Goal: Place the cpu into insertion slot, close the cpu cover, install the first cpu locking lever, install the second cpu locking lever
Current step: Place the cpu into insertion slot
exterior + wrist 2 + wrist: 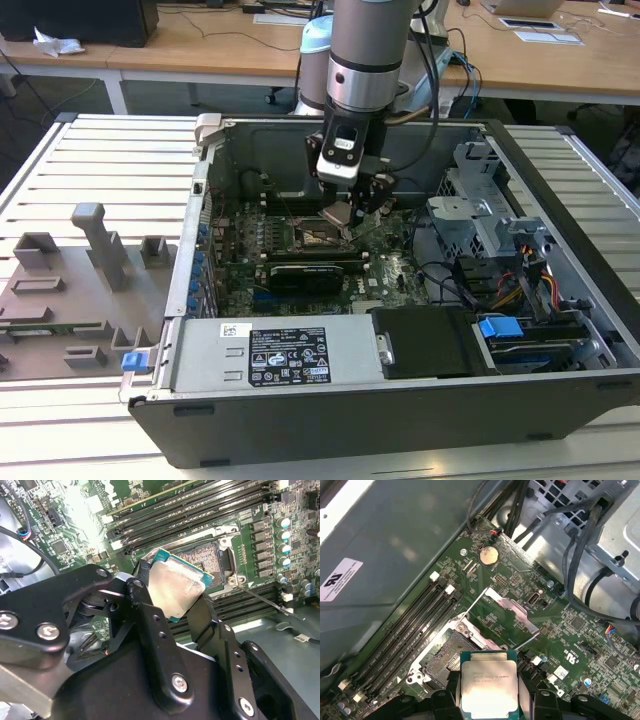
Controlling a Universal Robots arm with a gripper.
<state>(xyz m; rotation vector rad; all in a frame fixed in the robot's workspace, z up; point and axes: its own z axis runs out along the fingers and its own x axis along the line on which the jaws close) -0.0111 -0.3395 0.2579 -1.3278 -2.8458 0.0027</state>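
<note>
I hold the cpu (177,587), a flat square chip with a pale metal top, between my black fingers (145,582), and my gripper (172,594) is shut on its edges. It hangs tilted just above the open insertion slot (202,555) on the green motherboard (300,275). In the first wrist view the cpu (489,687) sits between the gripper (489,696) fingers, beside the bare slot (445,660). The cpu cover (509,605), a silvery frame, stands swung open beyond the slot. A thin locking lever (262,601) sticks out, unlatched. In the exterior view the gripper (345,213) is inside the computer case.
Memory slots (405,640) run alongside the socket. A power supply (290,355) fills the case front, and a drive cage (480,215) with cables (510,285) stands at the exterior view's right. A grey fixture tray (70,290) lies outside the case.
</note>
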